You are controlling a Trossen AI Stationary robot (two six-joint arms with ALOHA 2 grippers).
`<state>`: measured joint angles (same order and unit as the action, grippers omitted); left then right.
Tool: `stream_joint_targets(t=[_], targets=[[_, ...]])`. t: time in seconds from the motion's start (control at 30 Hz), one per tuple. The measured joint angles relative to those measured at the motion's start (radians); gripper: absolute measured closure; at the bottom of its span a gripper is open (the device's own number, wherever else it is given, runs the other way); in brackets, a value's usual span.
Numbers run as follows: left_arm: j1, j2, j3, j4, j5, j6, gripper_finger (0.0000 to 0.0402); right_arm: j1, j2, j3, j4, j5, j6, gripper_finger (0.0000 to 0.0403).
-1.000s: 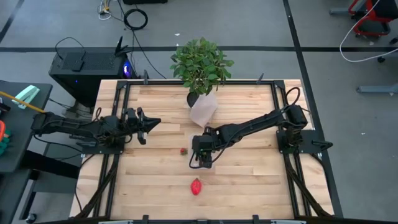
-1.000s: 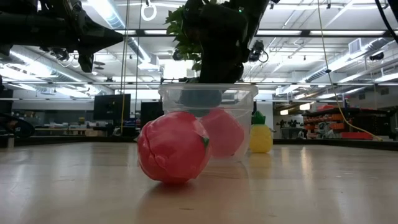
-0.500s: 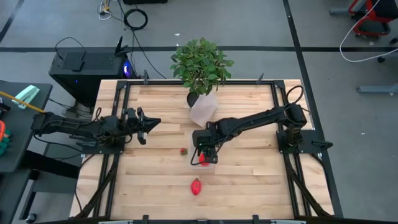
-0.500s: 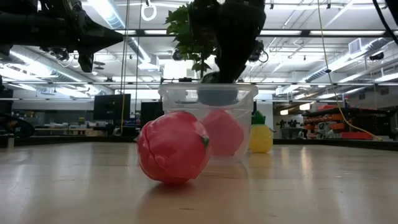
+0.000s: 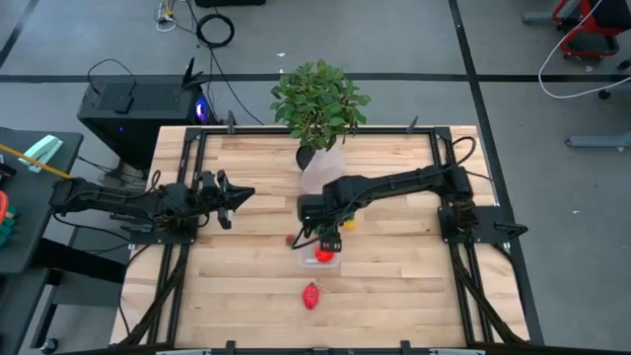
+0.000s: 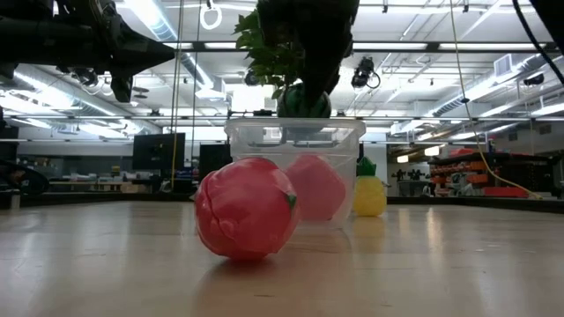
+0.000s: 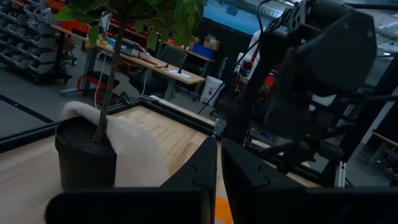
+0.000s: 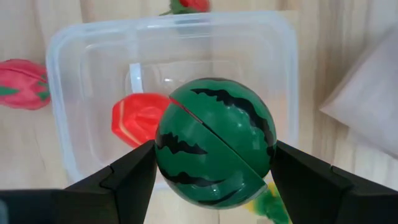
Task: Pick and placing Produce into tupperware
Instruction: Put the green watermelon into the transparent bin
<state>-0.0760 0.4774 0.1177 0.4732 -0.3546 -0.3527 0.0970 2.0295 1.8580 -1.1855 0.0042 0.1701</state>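
The clear tupperware tub (image 5: 325,254) stands on the table's middle with a red piece of produce (image 8: 138,118) inside. My right gripper (image 8: 214,163) is shut on a striped green toy watermelon (image 8: 214,149) just above the tub's rim (image 6: 295,125). A pinkish-red fruit (image 6: 245,207) lies on the table near the front edge. A tiny strawberry (image 5: 291,238) lies left of the tub, and a yellow pineapple (image 6: 369,194) stands beyond it. My left gripper (image 5: 235,194) is shut and empty at the table's left. My right gripper pinches the watermelon between its two fingers, on two opposite sides (image 8: 161,155) of the ball. The fingers come from above, pointing down. The watermelon is lifted clear and hangs over the tub's opening.
A leafy potted plant (image 5: 317,99) with a pale wrap (image 5: 320,176) round its pot stands at the table's far middle, close behind my right gripper. Black frame rails run along the table's left and right sides.
My right gripper has gone up and a little toward the table's far edge with the watermelon, still shut on it. In the low view the watermelon now shows above the tub's rim. In the high view the tub and its red piece have come out from under the gripper.
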Motion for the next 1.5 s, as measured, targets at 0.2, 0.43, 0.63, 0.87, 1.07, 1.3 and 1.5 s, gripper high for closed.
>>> stream_joint_targets(t=[0.2, 0.43, 0.63, 0.87, 1.07, 1.3, 1.5], targets=[[0.0, 0.0, 0.0, -0.002, 0.0, 0.0, 0.0381, 0.008, 0.112, 0.17, -0.088, 0.005, -0.032, 0.0108], [0.0, 0.0, 0.0, -0.002, 0.0, 0.0, 0.0371, 0.012, 0.158, 0.201, -0.131, 0.003, -0.009, 0.0108], [0.0, 0.0, 0.0, -0.01, 0.0, 0.0, 0.0374, 0.034, 0.186, 0.199, -0.088, 0.0, 0.003, 0.0108], [0.0, 0.0, 0.0, -0.022, 0.0, 0.0, 0.038, 0.031, 0.191, 0.199, -0.069, 0.003, 0.018, 0.0108], [0.0, 0.0, 0.0, -0.023, 0.0, -0.002, 0.0371, 0.029, 0.191, 0.199, -0.073, 0.002, 0.021, 0.0107], [0.0, 0.0, 0.0, -0.023, 0.0, -0.002, 0.0369, 0.031, 0.191, 0.199, -0.089, 0.002, 0.021, 0.0096], [0.0, 0.0, 0.0, -0.023, 0.0, -0.002, 0.0377, 0.031, 0.191, 0.199, -0.101, 0.002, 0.021, 0.0079]])
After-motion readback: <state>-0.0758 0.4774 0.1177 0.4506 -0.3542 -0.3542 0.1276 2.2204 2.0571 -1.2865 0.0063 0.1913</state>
